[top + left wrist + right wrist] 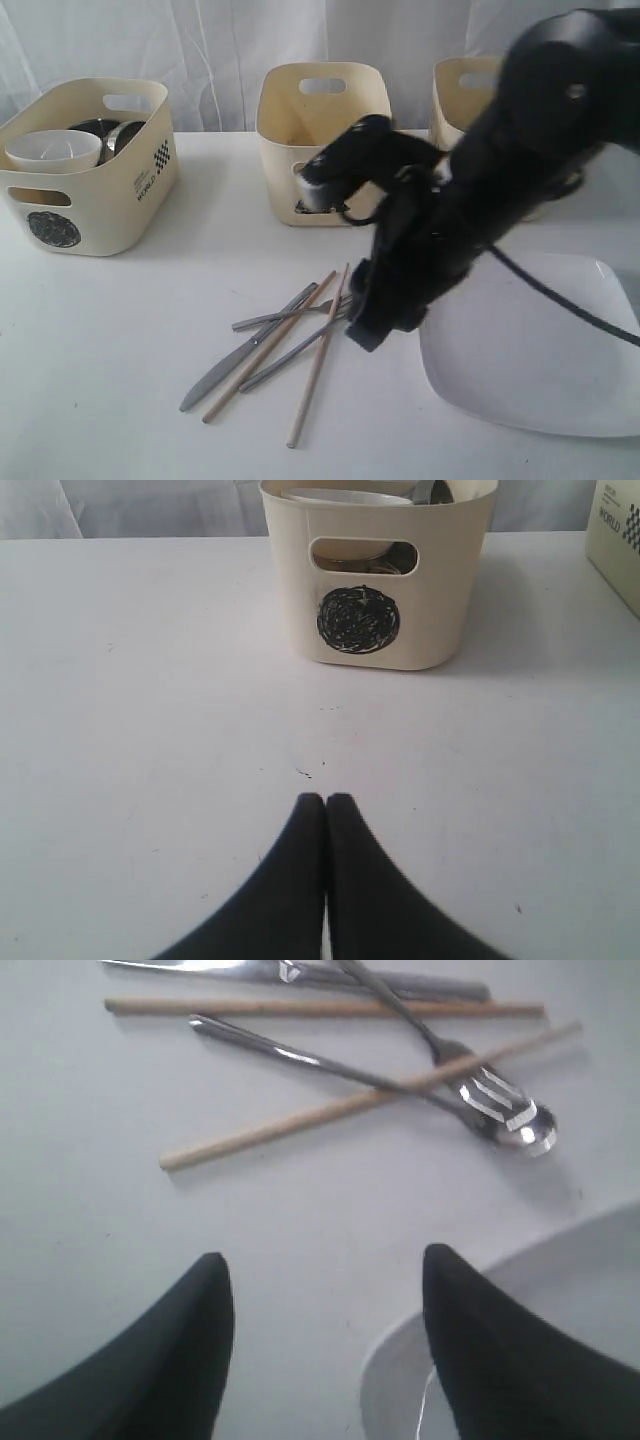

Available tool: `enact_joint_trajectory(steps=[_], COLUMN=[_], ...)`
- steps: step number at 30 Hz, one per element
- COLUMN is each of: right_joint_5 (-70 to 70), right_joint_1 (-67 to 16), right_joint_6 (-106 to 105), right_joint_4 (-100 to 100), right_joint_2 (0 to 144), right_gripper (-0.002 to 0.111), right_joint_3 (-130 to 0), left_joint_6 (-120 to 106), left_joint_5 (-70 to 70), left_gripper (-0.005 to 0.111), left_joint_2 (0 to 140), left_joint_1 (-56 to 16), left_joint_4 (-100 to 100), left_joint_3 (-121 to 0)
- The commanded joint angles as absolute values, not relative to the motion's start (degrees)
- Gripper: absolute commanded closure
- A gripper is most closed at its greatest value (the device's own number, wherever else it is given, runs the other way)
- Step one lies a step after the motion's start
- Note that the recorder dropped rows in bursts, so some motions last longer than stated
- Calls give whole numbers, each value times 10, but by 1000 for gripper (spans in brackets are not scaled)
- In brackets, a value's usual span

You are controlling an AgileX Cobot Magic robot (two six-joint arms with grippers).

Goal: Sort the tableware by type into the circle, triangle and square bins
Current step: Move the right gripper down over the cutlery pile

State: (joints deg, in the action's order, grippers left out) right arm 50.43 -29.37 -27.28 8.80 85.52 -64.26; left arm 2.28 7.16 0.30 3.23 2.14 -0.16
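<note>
Right gripper has its fingers half open with nothing between them. It is moving well above the white table, between the cutlery pile and the edge of the large white square plate. The pile lies mid-table, left of the plate: steel knife, fork, spoon and two wooden chopsticks crossing one another. In the right wrist view the fork tines rest on the spoon bowl and one chopstick lies across both handles. Left gripper has its fingers pressed together, holding nothing, over bare table and facing the circle bin (black scribbled circle on its wall). The circle bin stands at the far left of the exterior view and holds the white bowl plus dark steel ware behind it (mugs or bowls, cannot tell). The middle bin stands behind the cutlery, its mark mostly hidden by the right arm. The third bin is at the back right, half covered by that arm, mark not visible.
</note>
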Motion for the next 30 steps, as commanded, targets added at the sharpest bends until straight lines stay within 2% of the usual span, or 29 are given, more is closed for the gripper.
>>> enact_joint_trajectory(steps=[1, 6, 14, 16, 21, 30], right_joint_5=[540, 591, 556, 549, 526, 457], right_joint_1=[-344, -360, -358, -352, -319, -303], right_joint_6=[-450, -478, -471, -395, -38, 232], right_joint_4=[84, 85, 80, 77, 68, 30], right_joint_2=[972, 1086, 1125, 1133, 1139, 1143], right_gripper=[54, 54, 54, 54, 54, 55], right_joint_3=[-733, -811, -847, -854, -863, -856], left_joint_6=[27, 27, 27, 27, 27, 27], left_joint_5=[73, 73, 73, 73, 73, 73], left_gripper=[107, 107, 107, 107, 107, 107], left_joint_2=[0, 0, 0, 0, 0, 0], left_joint_1=[33, 33, 33, 33, 33, 33], left_joint_4=[24, 24, 24, 24, 24, 24], left_joint_3=[0, 0, 0, 0, 0, 0])
